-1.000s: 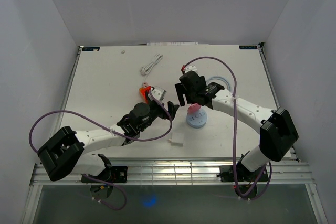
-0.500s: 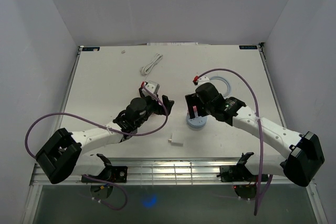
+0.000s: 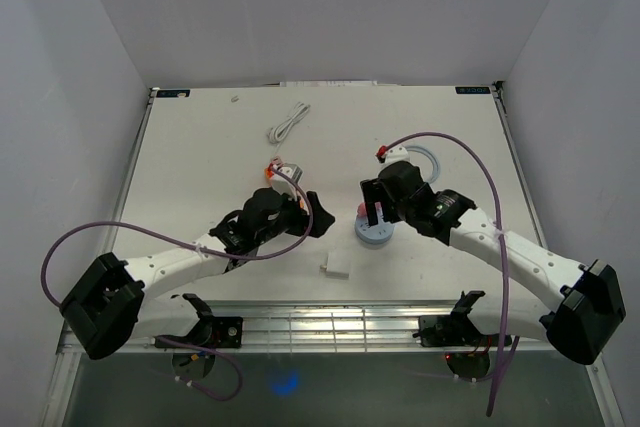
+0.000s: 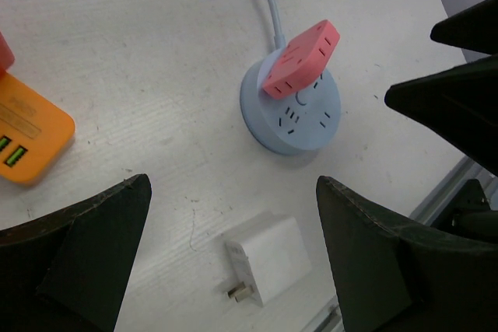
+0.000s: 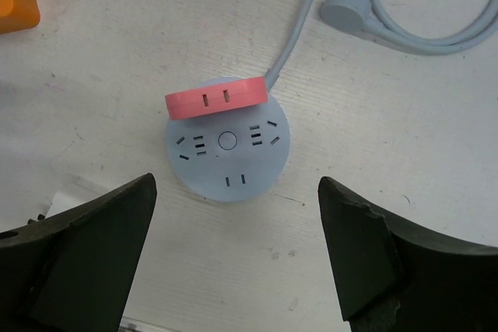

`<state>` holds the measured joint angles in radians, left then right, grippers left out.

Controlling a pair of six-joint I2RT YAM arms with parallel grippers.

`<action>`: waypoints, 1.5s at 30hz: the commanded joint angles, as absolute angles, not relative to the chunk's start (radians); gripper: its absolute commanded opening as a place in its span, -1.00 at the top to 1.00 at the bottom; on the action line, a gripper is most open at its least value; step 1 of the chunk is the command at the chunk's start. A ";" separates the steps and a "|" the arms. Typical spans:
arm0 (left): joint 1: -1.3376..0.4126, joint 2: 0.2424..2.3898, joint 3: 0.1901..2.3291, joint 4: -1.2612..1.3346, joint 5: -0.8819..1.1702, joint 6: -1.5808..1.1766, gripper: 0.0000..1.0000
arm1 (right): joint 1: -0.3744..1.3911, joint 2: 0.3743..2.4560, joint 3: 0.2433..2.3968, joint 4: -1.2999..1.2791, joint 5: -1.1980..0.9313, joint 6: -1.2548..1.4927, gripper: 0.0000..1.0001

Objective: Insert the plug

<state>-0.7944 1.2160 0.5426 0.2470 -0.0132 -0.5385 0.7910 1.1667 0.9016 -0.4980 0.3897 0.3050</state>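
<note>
Plug prongs — clear from right wrist.

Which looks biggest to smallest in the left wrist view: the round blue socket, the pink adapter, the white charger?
1. Round blue socket, clearly largest.
2. Pink adapter and white charger: about alike. The adapter sits on the socket, nearer the camera, so I won't rank them.

Orange charger partly beyond left edge.

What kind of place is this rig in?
Probably a lab test cell: white table boxed by plain white walls, left arm and right arm bolted to a metal rail, round blue socket laid out.
</note>
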 commanded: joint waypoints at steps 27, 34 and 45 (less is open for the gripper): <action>-1.022 1.430 0.736 -0.117 -0.130 -0.572 -0.96 | 0.597 1.043 0.812 -0.426 0.270 0.285 -0.79; -1.032 1.502 0.791 -0.135 -0.112 -0.565 -0.96 | 0.589 1.035 0.798 -0.423 0.250 0.278 -0.79; -1.086 1.563 0.870 -0.221 -0.192 -0.581 -0.96 | 0.584 1.037 0.779 -0.407 0.227 0.275 -0.79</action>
<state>-1.0737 1.5505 0.8238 -0.1799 -0.1444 -0.5770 0.5892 1.0531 0.7860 -0.4435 0.2466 0.2832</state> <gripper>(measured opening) 0.978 0.896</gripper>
